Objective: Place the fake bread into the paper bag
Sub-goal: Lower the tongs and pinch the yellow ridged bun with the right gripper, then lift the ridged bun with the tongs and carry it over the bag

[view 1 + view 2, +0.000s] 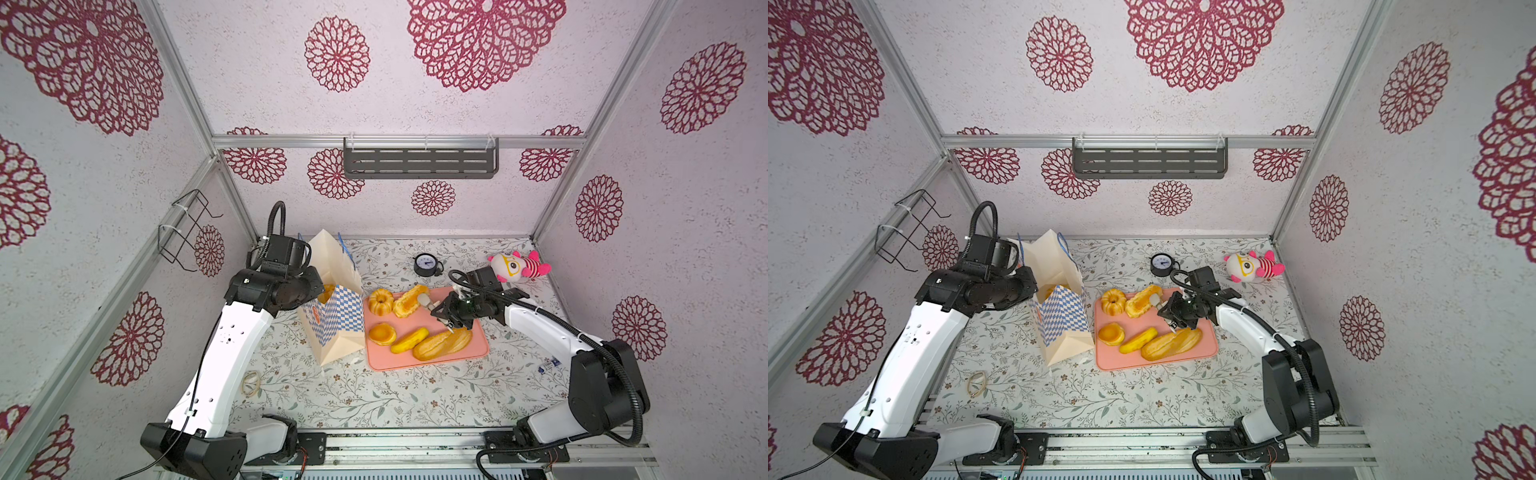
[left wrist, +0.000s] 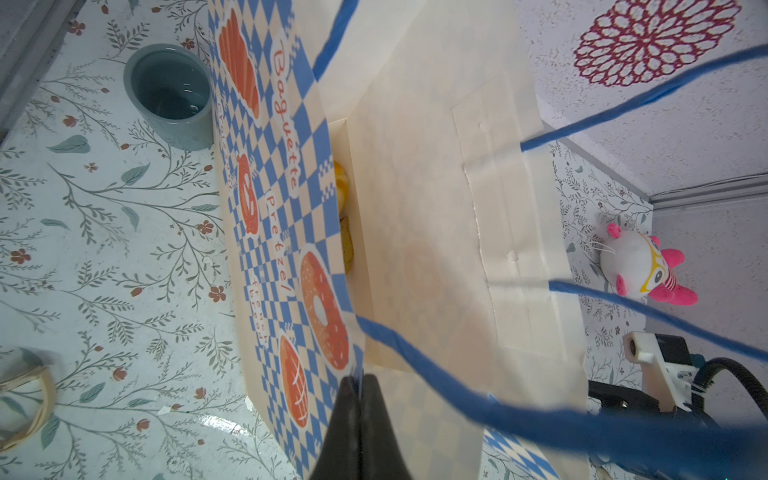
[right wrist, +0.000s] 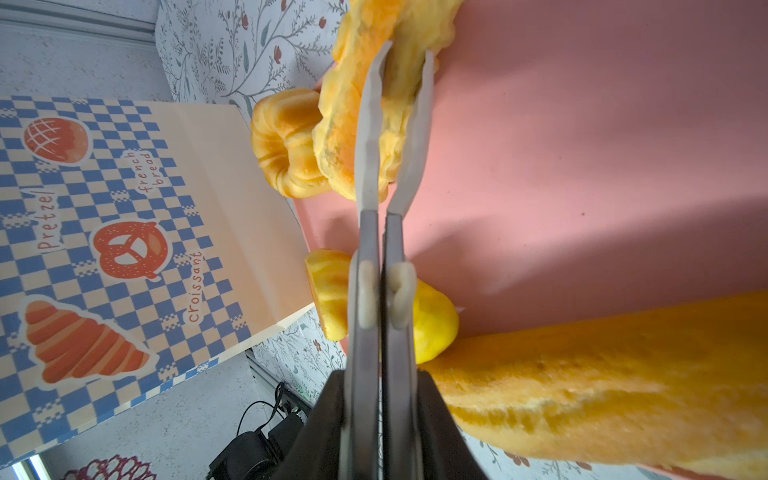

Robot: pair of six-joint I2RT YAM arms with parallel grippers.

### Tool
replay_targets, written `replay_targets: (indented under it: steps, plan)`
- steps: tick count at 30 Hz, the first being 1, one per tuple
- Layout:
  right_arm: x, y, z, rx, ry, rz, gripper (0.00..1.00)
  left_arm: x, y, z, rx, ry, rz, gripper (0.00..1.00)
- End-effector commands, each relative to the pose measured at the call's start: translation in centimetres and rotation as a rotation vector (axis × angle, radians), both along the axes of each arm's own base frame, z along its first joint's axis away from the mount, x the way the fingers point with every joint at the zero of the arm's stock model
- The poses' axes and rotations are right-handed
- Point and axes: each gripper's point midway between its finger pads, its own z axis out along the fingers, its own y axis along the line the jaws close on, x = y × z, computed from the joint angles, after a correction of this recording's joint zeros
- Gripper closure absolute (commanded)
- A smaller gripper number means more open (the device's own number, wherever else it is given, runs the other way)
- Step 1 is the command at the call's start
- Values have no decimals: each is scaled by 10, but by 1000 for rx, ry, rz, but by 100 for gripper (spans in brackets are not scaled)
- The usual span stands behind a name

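Both top views: high at the front, tilted down toward the back wall (image 1: pixel 478 208), near-identical, whole desk (image 1: pixel 374 399) in the lower middle of frame. Left wrist cam: sights along the left end effector (image 2: pixel 358 380), right up against the paper bag (image 2: pixel 415 208). Right wrist cam: low over the pink tray (image 3: pixel 582 166), along the right end effector (image 3: pixel 407 52) into the fake bread (image 3: pixel 345 124). All four show the paper bag.
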Motion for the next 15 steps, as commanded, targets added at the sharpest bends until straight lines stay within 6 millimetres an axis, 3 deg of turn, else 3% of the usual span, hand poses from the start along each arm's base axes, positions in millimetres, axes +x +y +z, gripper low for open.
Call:
replay_targets:
  steps: [1, 4, 15]
  plan:
    - [6, 5, 29, 38, -91, 8, 93, 6, 4, 14, 2, -56, 10, 100]
    - [3, 3, 39, 38, -106, 6, 100, 7, 4, 15, 4, -59, 11, 100]
    - [-7, -9, 81, 23, -189, -11, 100, 13, 2, 17, -2, -66, 7, 100]
